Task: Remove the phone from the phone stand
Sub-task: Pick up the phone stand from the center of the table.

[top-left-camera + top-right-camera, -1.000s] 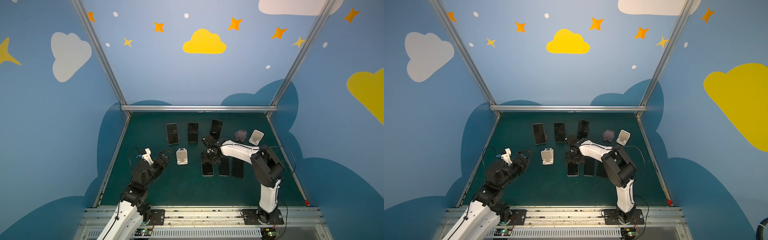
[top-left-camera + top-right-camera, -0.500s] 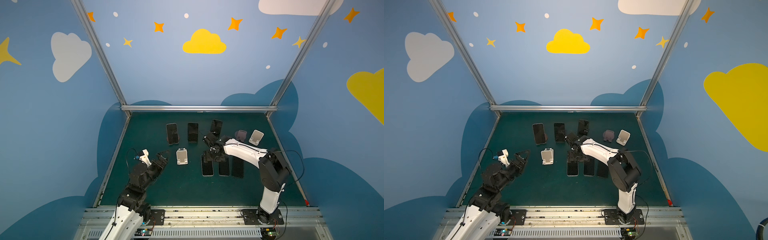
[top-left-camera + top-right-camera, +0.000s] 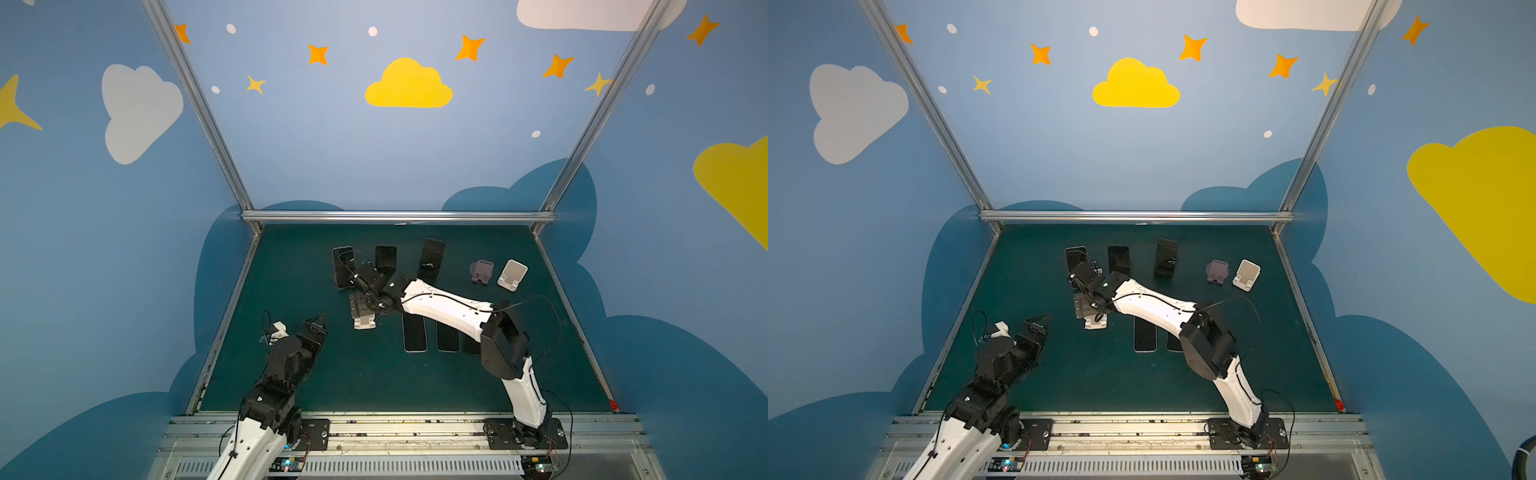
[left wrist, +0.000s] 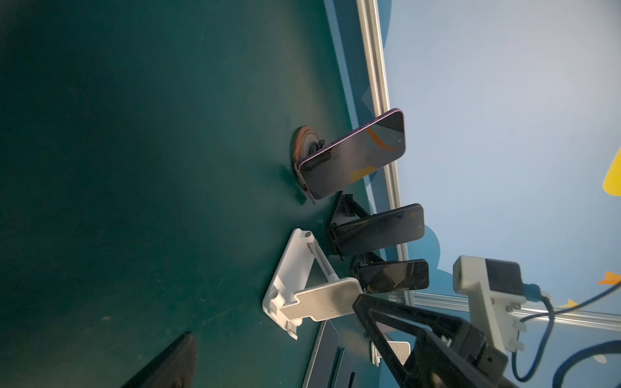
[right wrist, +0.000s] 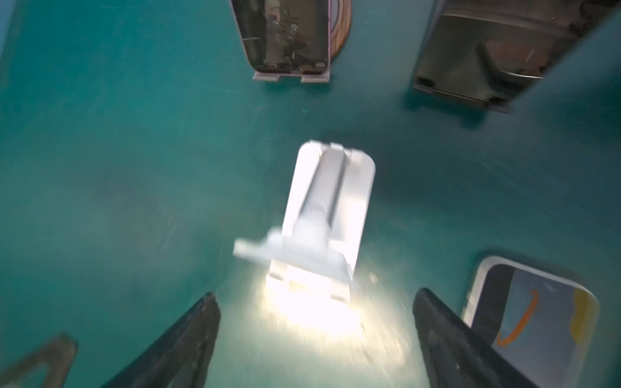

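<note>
Hovering above the empty white stand (image 3: pixel 362 312) with the right tool (image 5: pixel 314 295) spread wide and gripping nothing, pointed toward the far edge of the surface (image 3: pixel 374 386); left tool (image 3: pixel 315 327) also wide open and empty, parked near the left edge. Likely target, judging by the aim: the purple-rimmed phone (image 3: pixel 343 266), leaning on its round stand (image 4: pixel 302 147) at the left end of the row along the far edge, with the middle phone (image 3: pixel 385 259) just beside it and the right-hand phone (image 3: pixel 431 259) further along. Best done by keeping the jaws wide until straddling the phone's long sides, pinching high above the bottom lip, then lifting along the lean before drawing back toward the near edge; less chance that way of dragging or tipping the stand. Tight on the side facing the middle phone, so worth centring before closing; also worth clearing the white stand below the wrist. Flat phones (image 3: pixel 414 332) occupying the centre; spare stands (image 3: pixel 482 272) near the far right corner, well apart; open room toward the near edge and the near left corner for setting down.
</note>
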`<state>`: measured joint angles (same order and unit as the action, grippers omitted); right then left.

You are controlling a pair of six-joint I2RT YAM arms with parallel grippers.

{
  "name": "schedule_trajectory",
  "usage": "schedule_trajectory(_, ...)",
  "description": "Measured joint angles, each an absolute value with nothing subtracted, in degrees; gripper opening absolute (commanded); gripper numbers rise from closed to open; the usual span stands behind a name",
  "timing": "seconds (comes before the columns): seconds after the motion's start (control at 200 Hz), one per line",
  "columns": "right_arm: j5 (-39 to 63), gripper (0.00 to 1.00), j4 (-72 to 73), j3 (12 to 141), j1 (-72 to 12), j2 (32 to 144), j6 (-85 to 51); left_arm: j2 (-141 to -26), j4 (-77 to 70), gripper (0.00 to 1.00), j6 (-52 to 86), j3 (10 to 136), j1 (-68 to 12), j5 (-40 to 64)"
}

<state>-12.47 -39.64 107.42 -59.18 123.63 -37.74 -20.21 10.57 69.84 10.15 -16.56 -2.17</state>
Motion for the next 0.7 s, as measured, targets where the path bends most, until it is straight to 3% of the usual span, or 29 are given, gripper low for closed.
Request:
schedule_trajectory(0.285,-12.6,0.90,-40.9,110.4,-59.0,128.3,-39.7,-35.7,2.5,1.00,72.5,9.2,-10.6,5.3)
schedule_trajectory(0.561,-13.8,0.68,-41.1,112.0,-59.3,130.9,-42.7,-42.8,-2.2,1.00,73.1,12.7,-10.6,7.7)
schedule_trajectory(0.701,-15.6,0.63,-41.1,112.0,-59.7,130.9,-43.6,-44.2,-3.4,1.00,73.4,13.2,-10.6,7.9)
